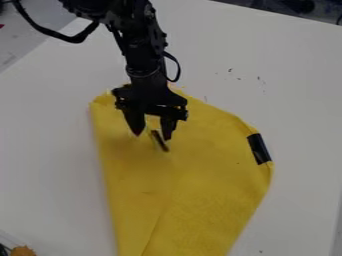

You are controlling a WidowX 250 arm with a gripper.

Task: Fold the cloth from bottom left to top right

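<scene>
Gripper: your black two-finger gripper point(152, 136) hangs down over the cloth's far part, and it's open, fingers point(135, 122) spread with a gap between them!
Cloth: here's your yellow fabric cloth point(207, 185), lying across the white desk point(300, 100) between its left and right edges, wider toward the desk's far edge, tapering on the near side.
Crease: a line point(159, 220) runs down the cloth's near part.
Patch: a black rectangular patch point(259, 148) sits on the cloth's border, toward the desk's right edge.
Strip: a thin dark strip point(159, 141) shows just beside your fingertips.
Specks: small dark crumbs point(260, 79) dot the desk beyond the cloth.
</scene>
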